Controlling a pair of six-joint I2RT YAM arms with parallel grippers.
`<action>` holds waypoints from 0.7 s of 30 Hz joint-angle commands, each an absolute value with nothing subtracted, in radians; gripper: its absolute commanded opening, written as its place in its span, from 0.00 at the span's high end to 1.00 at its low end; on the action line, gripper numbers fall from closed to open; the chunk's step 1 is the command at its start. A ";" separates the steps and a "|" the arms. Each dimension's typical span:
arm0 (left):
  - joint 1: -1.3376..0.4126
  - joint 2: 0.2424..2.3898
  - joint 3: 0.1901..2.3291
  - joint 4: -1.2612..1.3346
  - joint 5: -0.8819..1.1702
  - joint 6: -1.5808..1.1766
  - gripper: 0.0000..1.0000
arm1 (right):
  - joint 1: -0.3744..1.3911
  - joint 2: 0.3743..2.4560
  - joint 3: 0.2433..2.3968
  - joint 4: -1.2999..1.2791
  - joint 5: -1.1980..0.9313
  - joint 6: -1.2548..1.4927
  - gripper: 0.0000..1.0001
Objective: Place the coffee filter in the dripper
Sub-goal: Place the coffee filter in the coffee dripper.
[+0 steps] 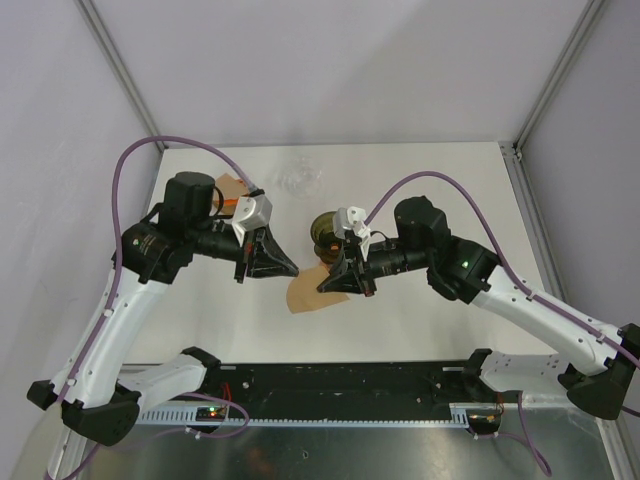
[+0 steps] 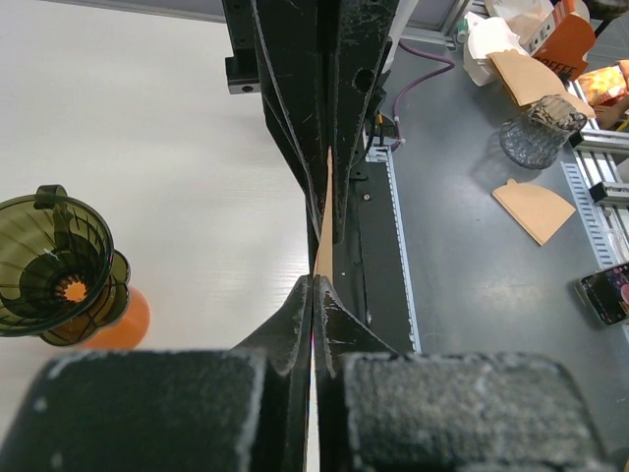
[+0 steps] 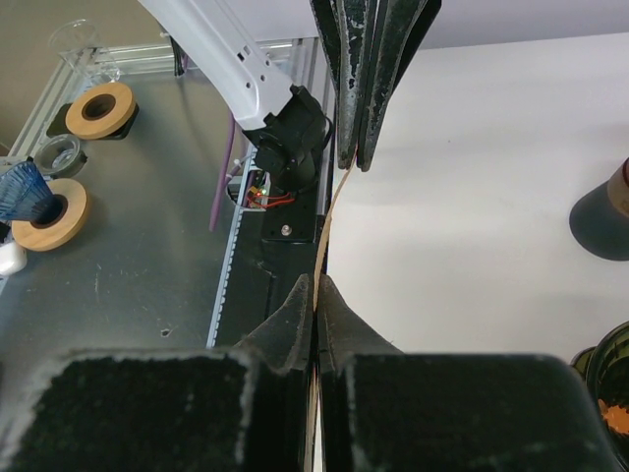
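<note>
A brown paper coffee filter [image 1: 312, 292] hangs between my two grippers, just in front of the dripper [image 1: 325, 230], a dark green see-through cone on an orange base. My left gripper [image 1: 293, 270] is shut on the filter's left edge and my right gripper [image 1: 326, 285] is shut on its right edge. In the left wrist view my left gripper [image 2: 314, 280] pinches the filter [image 2: 324, 236] edge-on, with the dripper [image 2: 54, 256] at the left. In the right wrist view my right gripper [image 3: 315, 280] pinches the filter [image 3: 330, 221] too.
A clear glass vessel [image 1: 298, 180] stands at the back of the table. Spare brown filters in an orange holder [image 1: 232, 190] sit behind the left arm. The black arm mounting rail [image 1: 340, 385] runs along the near edge.
</note>
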State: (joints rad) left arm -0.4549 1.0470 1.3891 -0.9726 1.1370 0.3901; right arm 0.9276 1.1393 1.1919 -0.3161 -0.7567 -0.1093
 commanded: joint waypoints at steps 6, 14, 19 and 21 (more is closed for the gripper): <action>-0.448 1.037 1.432 -0.928 1.123 0.351 1.00 | 0.930 1.120 1.230 -0.282 -0.763 -0.117 1.00; -0.449 1.036 1.415 -0.908 1.111 0.339 1.00 | 0.932 1.126 1.230 -0.280 -0.768 -0.115 1.00; -0.451 1.031 1.395 -0.908 1.134 0.347 1.00 | 0.933 1.128 1.230 -0.274 -0.770 -0.116 1.00; -0.453 1.032 1.390 -0.908 1.139 0.351 1.00 | 0.933 1.129 1.230 -0.272 -0.771 -0.116 1.00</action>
State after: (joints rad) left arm -0.4549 1.0470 1.3949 -0.9333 1.1107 0.3565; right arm 0.9279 1.1393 1.1919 -0.3153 -0.7578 -0.1089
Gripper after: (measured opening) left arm 0.006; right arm 0.010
